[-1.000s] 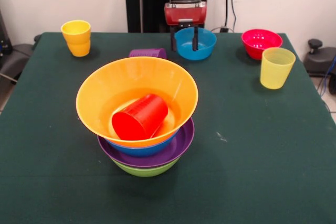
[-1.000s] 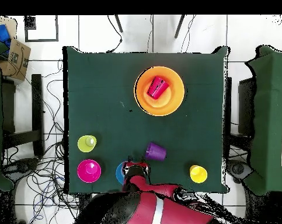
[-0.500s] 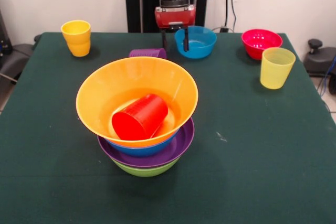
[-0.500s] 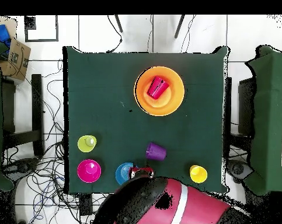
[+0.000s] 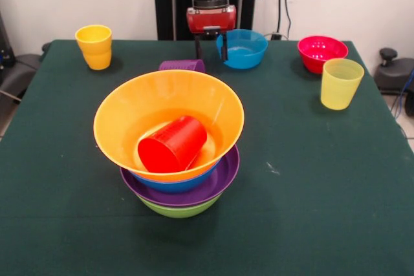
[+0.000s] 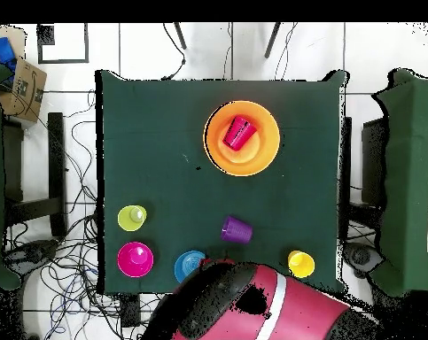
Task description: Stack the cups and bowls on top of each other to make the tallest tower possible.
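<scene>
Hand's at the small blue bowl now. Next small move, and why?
Probably move the hand left in the front view, clear of the small blue bowl. The hand is open, and in the front view both its fingers appear to be outside the bowl, one in front of its left side. That bowl is not yet on the orange bowl topping the tower.
</scene>
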`<state>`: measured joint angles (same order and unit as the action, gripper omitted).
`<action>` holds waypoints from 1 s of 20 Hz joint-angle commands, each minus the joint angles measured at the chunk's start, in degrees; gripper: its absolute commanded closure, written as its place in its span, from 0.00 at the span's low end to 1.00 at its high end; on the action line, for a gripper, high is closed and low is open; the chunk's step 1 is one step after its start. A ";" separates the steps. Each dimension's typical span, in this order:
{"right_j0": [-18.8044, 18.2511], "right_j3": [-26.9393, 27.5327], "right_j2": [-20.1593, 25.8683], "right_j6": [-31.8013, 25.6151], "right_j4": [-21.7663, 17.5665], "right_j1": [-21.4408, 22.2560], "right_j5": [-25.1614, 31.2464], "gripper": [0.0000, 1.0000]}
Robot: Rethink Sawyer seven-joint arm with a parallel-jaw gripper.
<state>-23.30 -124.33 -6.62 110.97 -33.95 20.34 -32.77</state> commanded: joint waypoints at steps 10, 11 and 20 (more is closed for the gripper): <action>-1.15 1.04 6.28 6.85 -3.42 9.00 6.50 0.00; -1.98 0.58 7.48 6.98 -4.00 10.59 8.30 0.00; -2.61 -1.07 6.72 6.63 -4.79 10.54 6.87 0.00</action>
<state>-26.48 -125.61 -4.92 110.97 -36.32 31.51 -30.00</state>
